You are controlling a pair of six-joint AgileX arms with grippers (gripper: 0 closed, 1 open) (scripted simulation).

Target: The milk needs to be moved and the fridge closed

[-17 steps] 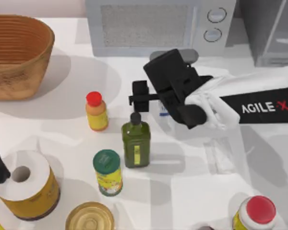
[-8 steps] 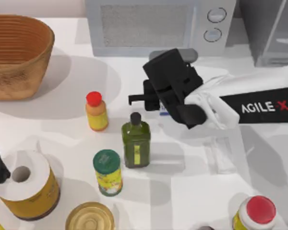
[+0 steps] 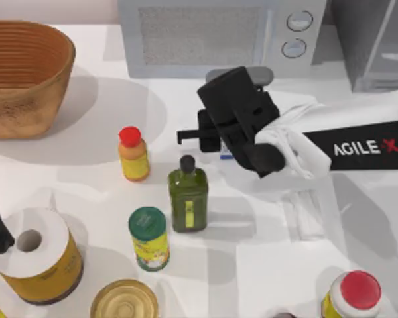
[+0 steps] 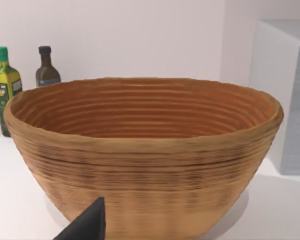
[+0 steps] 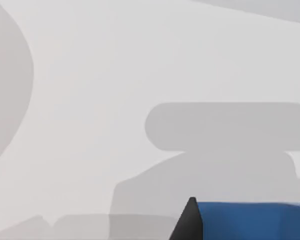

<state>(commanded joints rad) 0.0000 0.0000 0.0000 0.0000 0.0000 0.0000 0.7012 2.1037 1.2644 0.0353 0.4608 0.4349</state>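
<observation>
Milk (image 3: 226,153) mostly hidden under the right gripper (image 3: 209,134), mid-table just in front of the microwave (image 3: 212,36); blue top (image 5: 250,220) beside a dark fingertip (image 5: 189,222) in the right wrist view. Fingers closed on the carton, by the look of it. Green bottle (image 3: 188,195) and orange bottle (image 3: 133,154) near, to the left. Fridge (image 3: 375,43) at the far right corner. Left gripper (image 4: 87,225) parked at the left edge, facing the basket (image 4: 145,150); finger state: cannot tell.
</observation>
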